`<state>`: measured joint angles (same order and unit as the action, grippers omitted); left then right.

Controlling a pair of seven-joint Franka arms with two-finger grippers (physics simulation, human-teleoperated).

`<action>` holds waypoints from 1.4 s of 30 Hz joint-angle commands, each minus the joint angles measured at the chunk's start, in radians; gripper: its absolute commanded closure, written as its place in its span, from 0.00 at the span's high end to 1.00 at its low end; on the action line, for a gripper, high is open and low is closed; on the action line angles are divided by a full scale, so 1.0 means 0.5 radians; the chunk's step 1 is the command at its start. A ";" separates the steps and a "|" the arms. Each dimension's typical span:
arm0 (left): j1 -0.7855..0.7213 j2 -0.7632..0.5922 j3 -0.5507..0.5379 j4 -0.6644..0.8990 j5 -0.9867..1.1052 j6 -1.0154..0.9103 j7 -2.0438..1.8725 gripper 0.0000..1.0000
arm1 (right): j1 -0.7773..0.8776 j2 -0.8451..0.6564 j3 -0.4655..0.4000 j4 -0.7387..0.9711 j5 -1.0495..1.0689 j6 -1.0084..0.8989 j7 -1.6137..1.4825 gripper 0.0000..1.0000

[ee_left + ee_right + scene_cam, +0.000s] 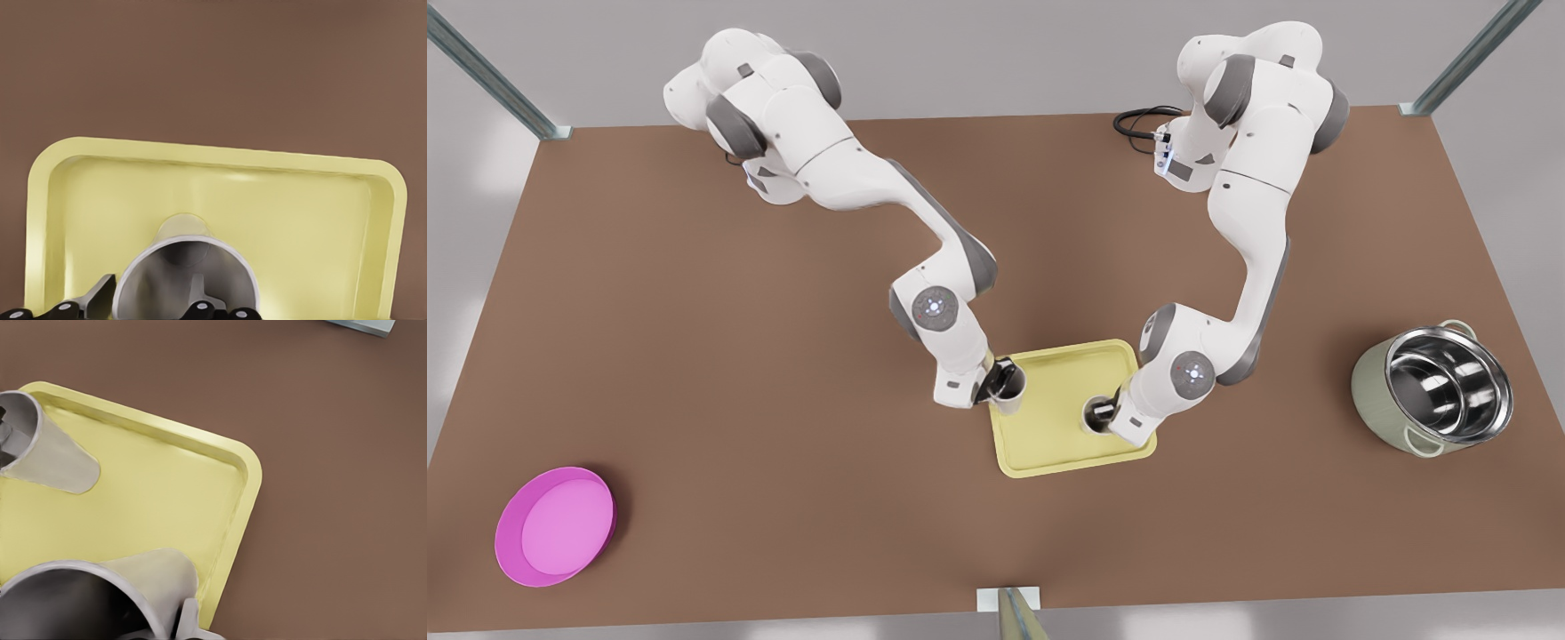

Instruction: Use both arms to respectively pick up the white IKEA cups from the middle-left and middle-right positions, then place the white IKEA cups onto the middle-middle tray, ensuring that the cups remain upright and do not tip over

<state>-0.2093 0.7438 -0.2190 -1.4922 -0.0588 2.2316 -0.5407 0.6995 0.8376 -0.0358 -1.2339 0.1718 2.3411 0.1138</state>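
Centrally, left gripper (1101,414), right gripper (1000,380) clasping cups (1011,403), tray (1058,382) beneath, pot (1432,387) aside

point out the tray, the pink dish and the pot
tray (1063,391), front view, bare middle of its floor
pink dish (556,526), front view, its inner floor
pot (1375,388), front view, green outer wall

I am seeing no readable text, label, brand, number or sign on anything in front of me; every surface I am looking at is showing plain.

Pale yellow tray (1060,418), white cups (1009,384)
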 commanded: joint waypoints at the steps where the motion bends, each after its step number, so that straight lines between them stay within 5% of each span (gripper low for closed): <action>1: 0.001 -0.003 -0.001 0.002 0.078 0.007 -0.452 1.00 | 0.009 0.110 0.001 0.145 -0.021 -0.050 0.984 0.21; 9: 0.026 -0.070 -0.004 -0.007 0.078 -0.067 -0.456 1.00 | 0.028 0.267 0.010 0.262 -0.024 -0.022 0.972 0.21; 10: 0.029 -0.098 -0.004 -0.007 0.072 -0.076 -0.471 1.00 | 0.028 0.267 0.010 0.253 -0.024 -0.019 0.966 0.30; 12: 0.041 -0.205 -0.004 0.005 0.065 -0.251 -0.483 1.00 | 0.037 0.267 0.007 0.234 -0.031 -0.013 0.966 1.00; 15: 0.259 -0.325 0.002 0.640 0.078 -1.526 -0.226 1.00 | 0.049 0.267 0.001 0.231 -0.089 -0.013 0.966 1.00; 18: 0.544 -0.527 -0.004 0.751 0.292 -1.987 0.639 1.00 | 0.049 0.264 0.001 0.231 -0.089 -0.013 0.966 1.00; 21: 0.444 -0.994 0.165 0.364 0.280 -1.978 0.989 1.00 | 0.034 0.239 0.001 0.231 -0.086 -0.022 0.963 1.00; 22: 0.274 -0.941 0.331 0.389 0.216 -2.012 0.993 1.00 | 0.018 0.224 -0.002 0.231 -0.086 -0.025 0.954 1.00; 25: 0.345 -0.923 0.334 0.392 0.127 -1.990 0.993 1.00 | -0.031 0.114 -0.002 0.195 -0.080 -0.144 0.954 1.00; 27: 0.363 -0.923 0.331 0.386 0.105 -2.021 1.002 1.00 | -0.120 -0.083 -0.002 0.020 -0.080 -0.362 0.865 1.00; 30: 0.376 -0.932 0.331 0.389 0.102 -1.972 1.005 1.00 | -0.595 -0.111 -0.008 0.013 -0.086 -1.209 -0.049 1.00; 32: 0.394 -0.941 0.331 0.389 0.099 -1.987 1.008 1.00 | -0.902 -0.156 -0.054 0.029 -0.208 -1.415 -0.476 1.00; 34: 0.394 -0.945 0.328 0.389 0.096 -1.987 1.008 1.00 | -0.951 -0.586 -0.057 -0.069 -0.564 -1.498 -0.482 1.00; 38: 0.394 -0.941 0.325 0.392 0.093 -1.972 1.008 1.00 | -1.074 -1.255 -0.057 -0.404 -0.574 -1.602 -0.479 1.00; 42: 0.400 -0.941 0.325 0.389 0.084 -1.978 1.008 1.00 | -1.144 -1.325 -0.057 -0.416 -0.475 -1.716 -0.476 1.00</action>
<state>-0.0093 0.2742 -0.0565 -1.2981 -0.0154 1.2510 -0.1865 0.1313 0.1816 -0.0643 -1.4422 -0.0722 1.6016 0.1803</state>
